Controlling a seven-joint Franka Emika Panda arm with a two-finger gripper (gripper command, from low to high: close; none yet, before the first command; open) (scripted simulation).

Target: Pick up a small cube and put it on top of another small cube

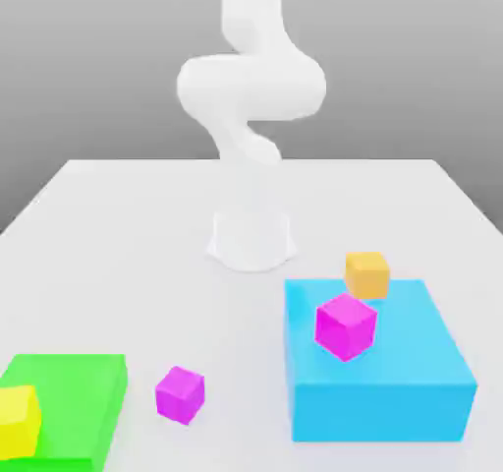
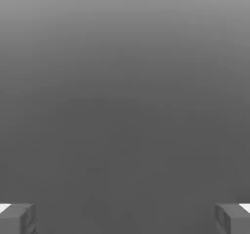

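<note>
Though the arm [image 1: 251,87] runs off the top in the exterior view, the hand view has the gripper [image 2: 125,218] with its fingers wide apart, nothing between them. Yellow cube [image 1: 18,423] and green block [image 1: 74,406] are cut off at the exterior view's left. Counting up: one small magenta cube [image 1: 181,394] on the table [image 1: 226,323], one larger magenta cube [image 1: 346,327] and one orange cube [image 1: 366,275] at the blue block [image 1: 378,406].

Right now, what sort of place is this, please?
It looks like a computer simulation, not a real workshop: plain white table, smooth white robot arm, flat-coloured blocks such as the large blue one.
</note>
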